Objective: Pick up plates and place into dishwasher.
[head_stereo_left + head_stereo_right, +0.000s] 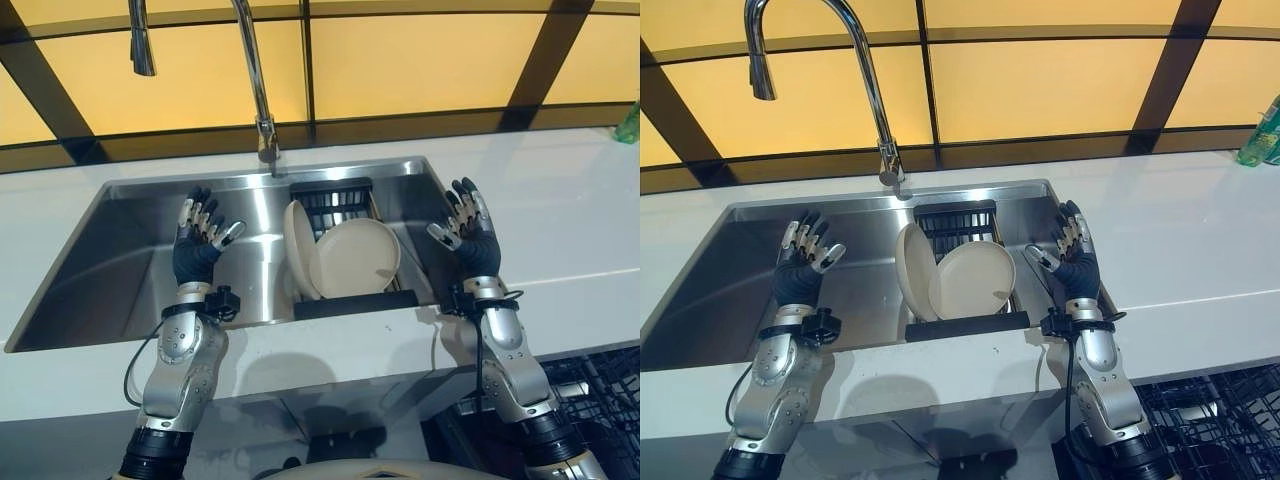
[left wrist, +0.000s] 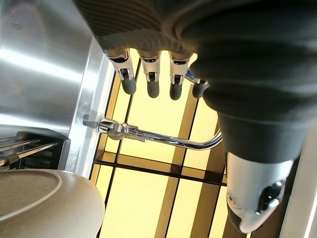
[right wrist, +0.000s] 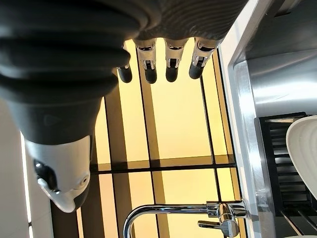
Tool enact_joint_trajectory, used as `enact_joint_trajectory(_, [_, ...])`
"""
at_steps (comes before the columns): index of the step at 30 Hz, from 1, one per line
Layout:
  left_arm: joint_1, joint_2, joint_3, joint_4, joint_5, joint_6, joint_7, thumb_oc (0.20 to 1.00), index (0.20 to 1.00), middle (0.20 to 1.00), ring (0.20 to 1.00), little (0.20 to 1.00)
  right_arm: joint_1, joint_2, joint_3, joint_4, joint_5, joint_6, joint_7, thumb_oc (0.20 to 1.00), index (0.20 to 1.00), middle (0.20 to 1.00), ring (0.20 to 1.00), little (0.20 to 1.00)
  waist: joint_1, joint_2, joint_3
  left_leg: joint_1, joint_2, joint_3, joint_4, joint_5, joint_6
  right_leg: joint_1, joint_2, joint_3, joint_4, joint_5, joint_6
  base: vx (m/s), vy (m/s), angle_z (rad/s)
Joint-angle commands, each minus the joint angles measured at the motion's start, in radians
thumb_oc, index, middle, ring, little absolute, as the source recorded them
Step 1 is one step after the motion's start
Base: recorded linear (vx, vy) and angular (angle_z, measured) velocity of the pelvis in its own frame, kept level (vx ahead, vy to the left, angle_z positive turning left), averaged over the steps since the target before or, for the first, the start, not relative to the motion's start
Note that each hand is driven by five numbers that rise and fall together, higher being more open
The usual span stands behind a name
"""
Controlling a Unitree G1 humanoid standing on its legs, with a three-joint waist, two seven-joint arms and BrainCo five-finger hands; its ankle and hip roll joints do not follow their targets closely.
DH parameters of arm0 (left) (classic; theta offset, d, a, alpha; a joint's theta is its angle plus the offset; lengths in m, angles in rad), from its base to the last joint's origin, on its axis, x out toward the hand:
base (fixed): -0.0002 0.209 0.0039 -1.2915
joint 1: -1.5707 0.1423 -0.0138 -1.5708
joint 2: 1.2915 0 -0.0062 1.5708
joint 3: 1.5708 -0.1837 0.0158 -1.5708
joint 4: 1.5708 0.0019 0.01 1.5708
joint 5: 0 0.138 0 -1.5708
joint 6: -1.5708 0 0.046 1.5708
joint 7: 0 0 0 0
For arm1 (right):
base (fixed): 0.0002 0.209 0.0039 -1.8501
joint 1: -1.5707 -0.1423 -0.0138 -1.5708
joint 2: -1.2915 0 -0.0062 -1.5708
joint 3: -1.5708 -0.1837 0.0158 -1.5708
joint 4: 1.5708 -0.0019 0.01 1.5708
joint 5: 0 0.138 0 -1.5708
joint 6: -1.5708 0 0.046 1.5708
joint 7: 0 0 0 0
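Left eye view: 2 plates [image 1: 345, 258] lean in a black rack [image 1: 340, 205] in the sink [image 1: 130, 260]. Left hand [image 1: 198, 240] & right hand [image 1: 468, 228] hover on each side, fingers wide, holding nothing.

Right eye view: dishwasher [image 1: 1215, 410] sits low, right of the sink.

Wrist views: fingers straight. Reach w/ the right hand, pinch 1 plate's rim, lift slow.
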Motion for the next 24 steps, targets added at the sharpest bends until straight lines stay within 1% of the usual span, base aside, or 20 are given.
enact_joint_trajectory(1, [-0.036,0.044,0.015,0.007,-0.016,-0.071,-0.033,1.0,1.0,1.0,1.0,1.0,-0.002,0.006,-0.048,-0.09,0.003,-0.052,0.003,1.0,1.0,1.0,1.0,1.0,0.02,-0.013,-0.05,0.002,0.017,-0.017,0.013,-0.083,-0.003,-0.068,-0.035,-0.086,0.015,0.023,0.055,0.0,0.0,0.0])
enact_joint_trajectory(6, [-0.04,0.054,0.017,0.004,-0.023,-0.071,-0.051,1.0,1.0,1.0,1.0,1.0,-0.005,0.005,-0.05,-0.094,0.002,-0.05,-0.003,1.0,1.0,1.0,1.0,1.0,0.021,-0.013,-0.047,0.001,0.015,-0.019,0.012,-0.083,-0.002,-0.069,-0.036,-0.086,0.016,0.023,0.058,0.0,0.0,0.0])
enact_joint_trajectory(9, [-0.027,0.052,0.026,-0.005,-0.013,-0.083,-0.064,1.0,1.0,1.0,1.0,1.0,-0.009,0.002,-0.054,-0.09,-0.004,-0.052,-0.007,1.0,1.0,1.0,1.0,1.0,0.026,-0.01,-0.045,-0.003,0.015,-0.021,0.015,-0.081,-0.002,-0.071,-0.037,-0.087,0.017,0.024,0.057,0.0,0.0,0.0])
enact_joint_trajectory(12, [-0.033,0.052,0.024,-0.004,0.018,-0.078,-0.067,1.0,1.0,1.0,1.0,1.0,-0.018,0.003,-0.045,-0.08,-0.016,-0.053,-0.017,1.0,1.0,1.0,1.0,1.0,0.027,-0.009,-0.046,-0.001,0.015,-0.022,0.014,-0.083,-0.002,-0.068,-0.037,-0.088,0.016,0.022,0.058,0.0,0.0,0.0])
enact_joint_trajectory(16, [-0.05,0.065,0.024,0.002,0.057,-0.076,-0.078,1.0,1.0,1.0,1.0,1.0,-0.02,-0.005,-0.045,-0.082,0.005,-0.053,-0.008,1.0,1.0,1.0,1.0,1.0,0.024,-0.008,-0.048,0.0,0.014,-0.021,0.015,-0.083,-0.003,-0.068,-0.039,-0.087,0.017,0.021,0.06,0.0,0.0,0.0])
enact_joint_trajectory(18, [-0.065,0.087,0.028,0.011,0.167,-0.093,-0.063,1.0,1.0,1.0,1.0,1.0,-0.025,-0.008,-0.042,-0.074,0.01,-0.055,0.0,1.0,1.0,1.0,1.0,1.0,0.02,-0.005,-0.05,0.002,0.014,-0.02,0.015,-0.083,-0.004,-0.067,-0.039,-0.086,0.018,0.021,0.059,0.02,0.006,0.0])
enact_joint_trajectory(19, [-0.071,0.096,0.029,0.012,0.198,-0.093,-0.055,1.0,1.0,1.0,1.0,1.0,-0.026,-0.008,-0.04,-0.074,0.009,-0.054,0.0,1.0,1.0,1.0,1.0,1.0,0.02,-0.004,-0.05,0.002,0.013,-0.019,0.015,-0.083,-0.004,-0.067,-0.039,-0.086,0.018,0.021,0.059,0.04,0.013,0.0])
enact_joint_trajectory(22, [-0.103,0.175,0.049,0.036,0.357,-0.095,-0.044,1.0,1.0,1.0,1.0,1.0,-0.031,-0.025,-0.033,-0.072,0.018,-0.051,0.0,1.0,1.0,1.0,1.0,1.0,0.013,0.002,-0.056,0.003,0.012,-0.014,0.013,-0.082,-0.006,-0.069,-0.041,-0.084,0.017,0.021,0.06,0.04,0.017,0.0])
enact_joint_trajectory(23, [-0.111,0.21,0.057,0.049,0.423,-0.094,-0.042,1.0,1.0,1.0,1.0,1.0,-0.03,-0.034,-0.036,-0.072,0.024,-0.047,0.002,1.0,1.0,1.0,1.0,1.0,0.01,0.005,-0.06,0.003,0.012,-0.011,0.013,-0.081,-0.006,-0.07,-0.042,-0.083,0.017,0.022,0.062,0.05,0.028,-0.01])
enact_joint_trajectory(24, [-0.12,0.249,0.064,0.063,0.454,-0.092,-0.04,1.0,1.0,1.0,1.0,1.0,-0.028,-0.045,-0.037,-0.072,0.036,-0.044,0.003,1.0,1.0,1.0,1.0,1.0,0.006,0.008,-0.063,0.003,0.012,-0.008,0.012,-0.081,-0.007,-0.071,-0.043,-0.081,0.016,0.022,0.063,0.05,0.029,0.0])
